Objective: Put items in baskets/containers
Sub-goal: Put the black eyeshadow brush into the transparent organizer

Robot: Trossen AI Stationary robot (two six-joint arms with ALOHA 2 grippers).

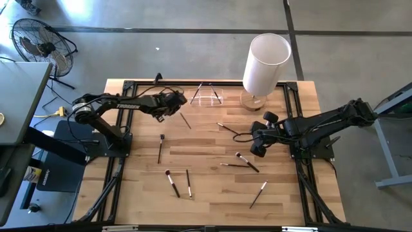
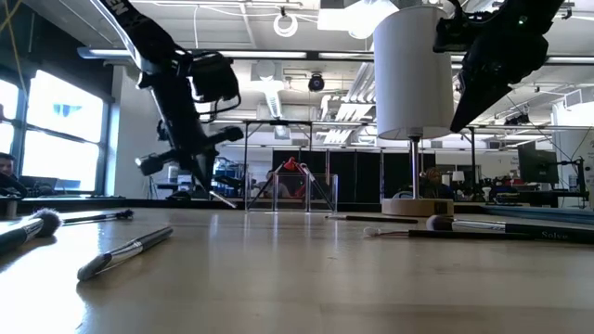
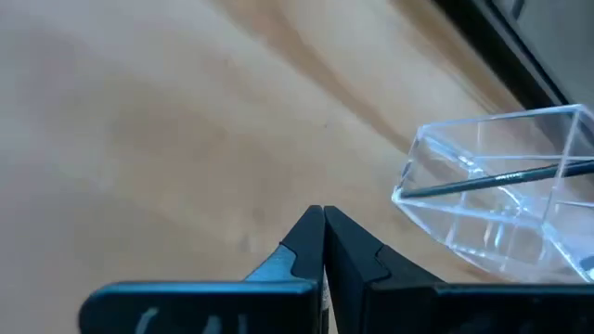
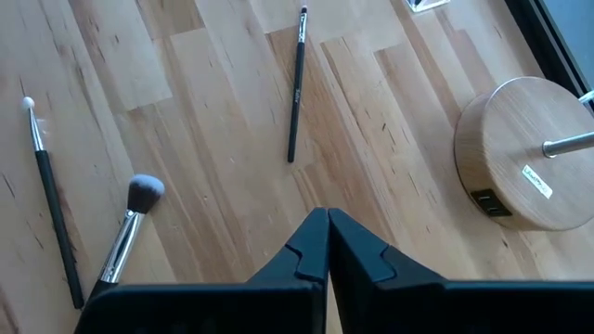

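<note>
While our left gripper [image 1: 175, 103] hangs closed on a brush [image 1: 185, 120], short of the clear cup [image 1: 206, 95] already holding two, and the right gripper [image 1: 259, 147] waits closed, we should carry it over the cup, then drop it tip-first.

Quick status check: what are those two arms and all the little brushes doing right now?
Both jaws shut, the left on a brush. Left gripper near clear holder, two brushes inside. Right gripper hovers mid-table. Nothing blocking.

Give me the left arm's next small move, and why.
Probably keep the left gripper shut and carry its brush to the clear holder. Its fingers are shut on a brush, the clear holder already contains two brushes, and several others lie loose on the table.
</note>
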